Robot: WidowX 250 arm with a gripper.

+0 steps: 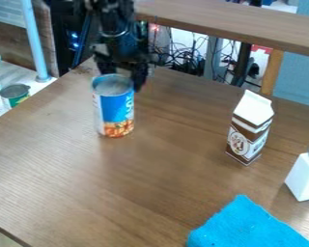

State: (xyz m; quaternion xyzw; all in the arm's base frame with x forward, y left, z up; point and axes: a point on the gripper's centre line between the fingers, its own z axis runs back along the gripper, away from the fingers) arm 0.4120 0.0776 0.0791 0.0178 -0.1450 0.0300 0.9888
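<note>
Can (115, 108) on tbl (112, 188), nr hand (123, 77)

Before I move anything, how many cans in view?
2. Blue-labelled can on the wooden table, right at the gripper; green-labelled can on the light surface off the table's left edge. Others could be hidden behind the arm.

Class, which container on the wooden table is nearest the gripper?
The blue-labelled can, right by the gripper; the brown-and-white carton and white container stand farther away.
</note>
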